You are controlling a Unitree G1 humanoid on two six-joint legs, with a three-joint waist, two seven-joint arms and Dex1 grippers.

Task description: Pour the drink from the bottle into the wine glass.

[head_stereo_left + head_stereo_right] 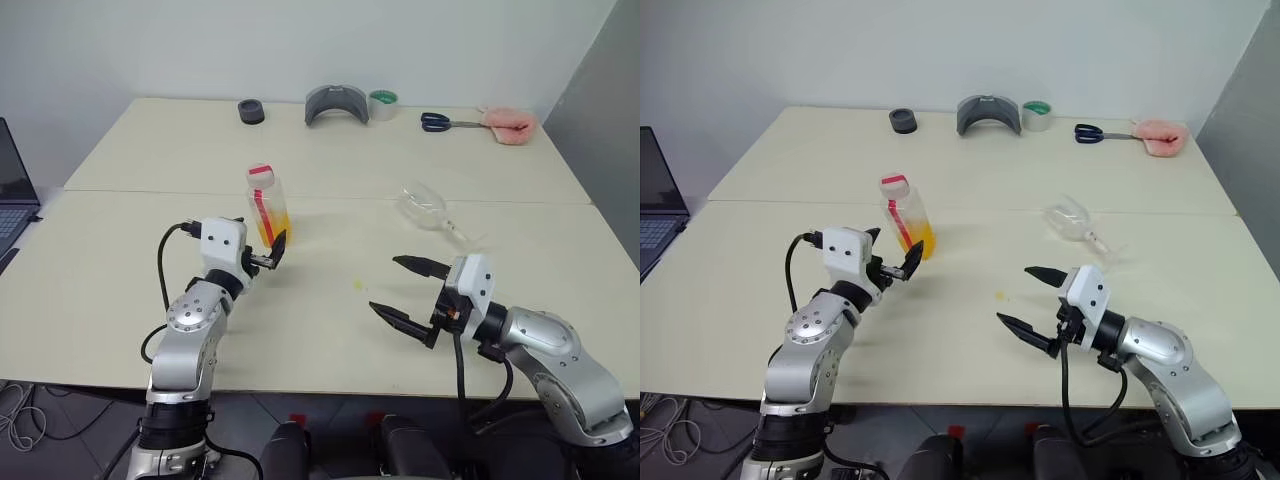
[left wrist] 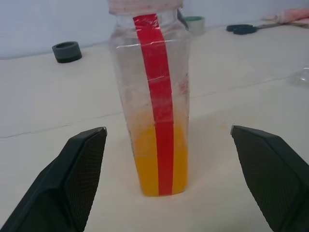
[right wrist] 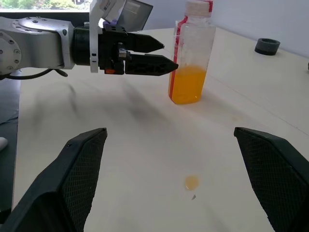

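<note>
Table (image 1: 150,230) — one bottle (image 1: 267,205), one wine glass (image 1: 428,208).

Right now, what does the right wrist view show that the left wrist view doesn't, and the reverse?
Right wrist view alone: the open left gripper from the side, just short of the bottle, and a small orange drop on the table.
Left wrist view alone: scissors, a tape roll, a pink item.
Both: bottle upright and capped, the drink filling its lower part, and the dark ring.

Scissors (image 1: 436,122) and tape roll (image 1: 383,104) on table (image 1: 150,150).
</note>
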